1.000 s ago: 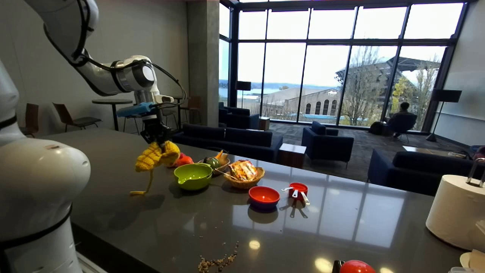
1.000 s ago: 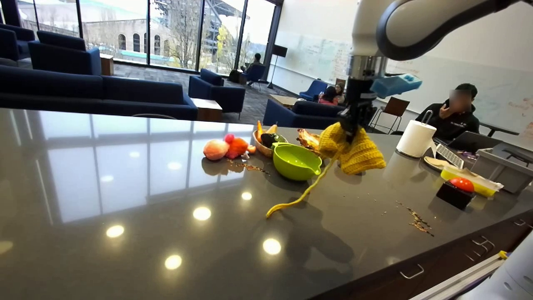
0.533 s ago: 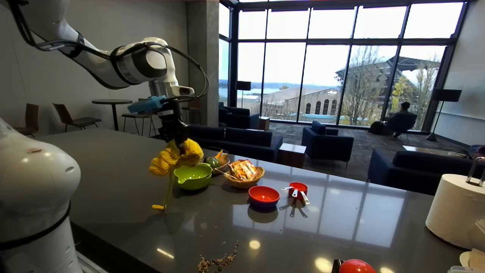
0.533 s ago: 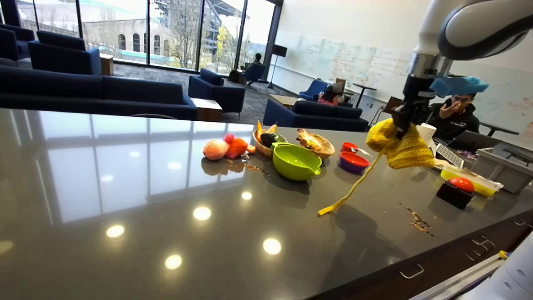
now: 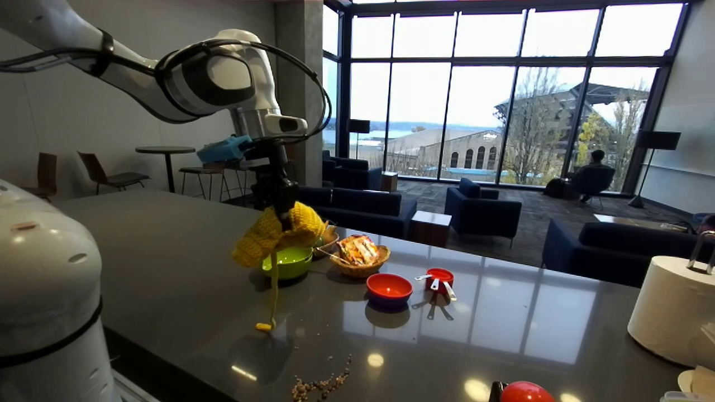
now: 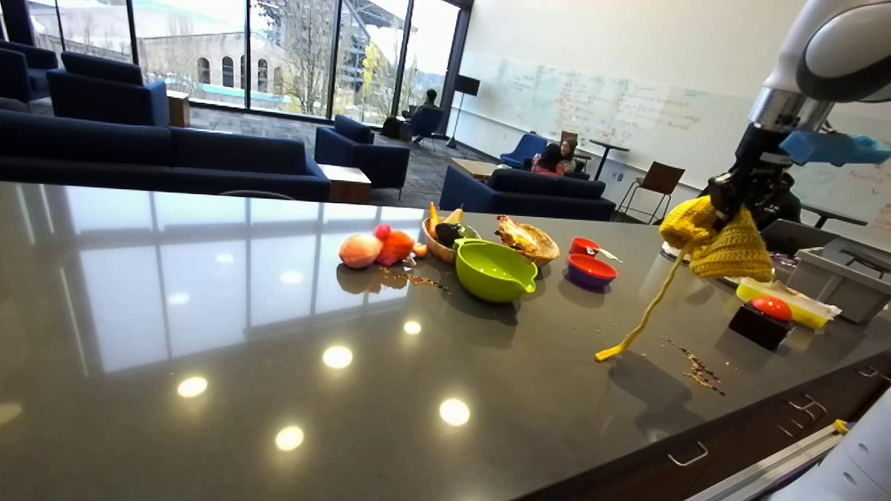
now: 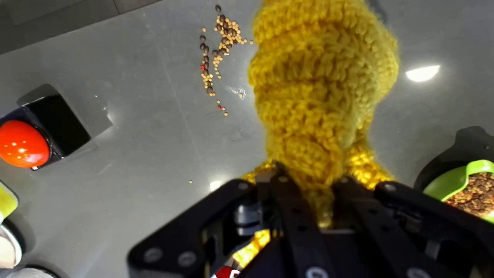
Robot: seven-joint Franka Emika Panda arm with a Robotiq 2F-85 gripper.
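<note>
My gripper (image 5: 285, 215) is shut on a yellow knitted piece (image 5: 258, 241) and holds it above the dark grey counter. Both also show in an exterior view, the gripper (image 6: 724, 212) and the knitted piece (image 6: 734, 254). In the wrist view the knitted piece (image 7: 322, 73) bulges out in front of the fingers (image 7: 312, 183), with a part pinched between them. A long yellow strand (image 6: 647, 313) hangs from it down to or just above the counter. Small scattered grains (image 7: 227, 33) lie on the counter near it. A black box with a red dome button (image 7: 23, 143) sits nearby.
A green bowl (image 6: 494, 275) stands with baskets (image 6: 546, 243) of food and round orange-pink items (image 6: 360, 250). A red bowl (image 5: 389, 286) and red measuring cups (image 5: 439, 279) stand apart. Paper towels (image 5: 673, 307), a yellow tray (image 6: 800, 309) and a grey bin (image 6: 846, 278) are farther along.
My gripper has carried the yellow knitted piece to the right in both exterior views, toward the scattered grains. The strand end has followed along the counter.
</note>
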